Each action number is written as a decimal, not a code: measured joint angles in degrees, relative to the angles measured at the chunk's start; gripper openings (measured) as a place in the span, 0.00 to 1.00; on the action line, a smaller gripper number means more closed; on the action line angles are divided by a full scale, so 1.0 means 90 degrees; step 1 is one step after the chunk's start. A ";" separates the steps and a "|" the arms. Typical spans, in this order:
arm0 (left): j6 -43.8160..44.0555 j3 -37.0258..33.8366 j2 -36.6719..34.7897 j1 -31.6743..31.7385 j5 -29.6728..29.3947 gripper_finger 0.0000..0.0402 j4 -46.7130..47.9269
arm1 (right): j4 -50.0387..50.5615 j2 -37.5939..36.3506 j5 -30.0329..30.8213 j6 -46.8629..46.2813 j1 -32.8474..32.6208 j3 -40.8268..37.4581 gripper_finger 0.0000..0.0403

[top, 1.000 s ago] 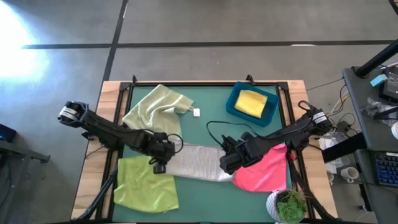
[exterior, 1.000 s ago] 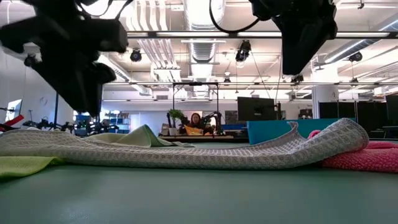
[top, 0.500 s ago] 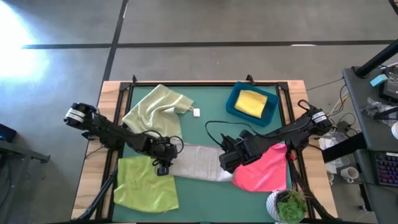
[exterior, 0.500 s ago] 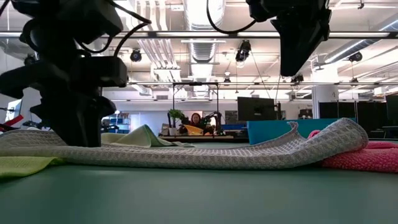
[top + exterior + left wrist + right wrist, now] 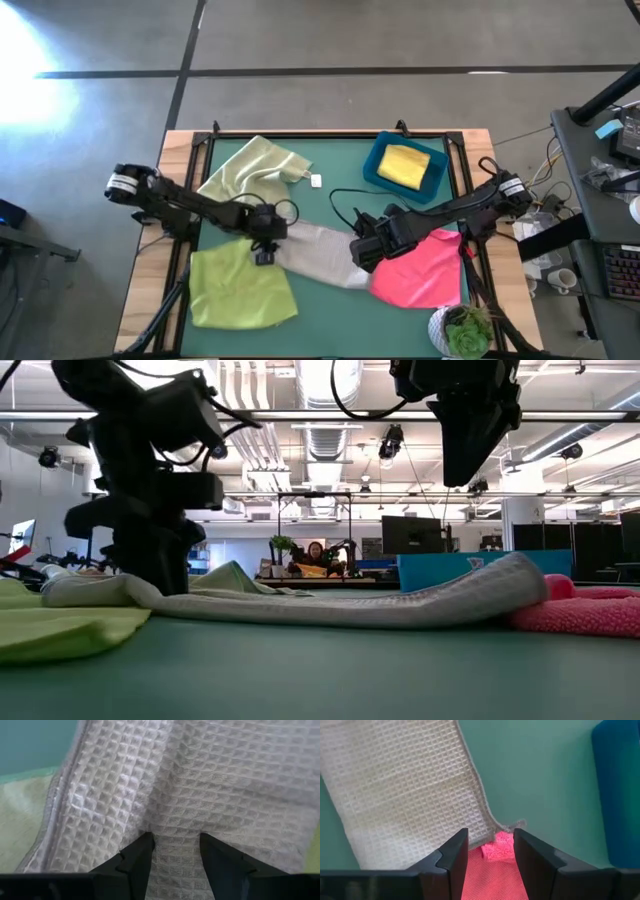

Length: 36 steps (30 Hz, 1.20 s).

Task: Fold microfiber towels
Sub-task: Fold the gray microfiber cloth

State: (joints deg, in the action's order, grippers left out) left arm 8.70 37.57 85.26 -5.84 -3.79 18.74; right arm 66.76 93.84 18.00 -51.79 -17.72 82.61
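The light grey waffle towel [image 5: 320, 255] lies bunched across the table's middle, its right end resting on the hot pink towel [image 5: 425, 275]. My left gripper [image 5: 262, 250] is down on the grey towel's left end and open. My right gripper [image 5: 362, 258] hangs open above the grey towel's right corner [image 5: 512, 826], touching nothing. The lime green towel [image 5: 240, 290] lies flat at the near left. The pale green towel [image 5: 250, 170] lies crumpled at the far left. The yellow towel [image 5: 405, 165] sits folded in the blue bin [image 5: 432, 180]. My left gripper has the grey towel near its left end [image 5: 175, 832] between its two open fingers, coming from above and pointing down. The cloth puckers into creases that run in between the fingers [image 5: 137, 862]. The towel stays on the table and slack; one layer or several, I cannot tell.
A small white tag [image 5: 316, 181] lies on the green mat near the pale green towel. A potted plant [image 5: 462, 330] stands at the near right corner. A black cable [image 5: 345, 205] loops over the mat's middle. Bare mat shows along the near edge [image 5: 350, 670].
My left gripper has gone down onto the grey towel's left end and moved a little toward the far edge. The towel's left end has been dragged with it, so the towel now lies narrower, bunched and slanted; its right end has stayed on the pink towel.
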 joint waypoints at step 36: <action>0.0302 0.1331 -0.0063 -0.0382 -0.0141 0.38 -0.2977 | 0.1664 -0.0804 0.0716 0.0896 0.0211 -0.0046 0.37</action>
State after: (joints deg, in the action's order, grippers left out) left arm 11.42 49.54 84.69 -9.28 -5.06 -8.06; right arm 81.74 86.61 24.44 -43.73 -15.81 82.20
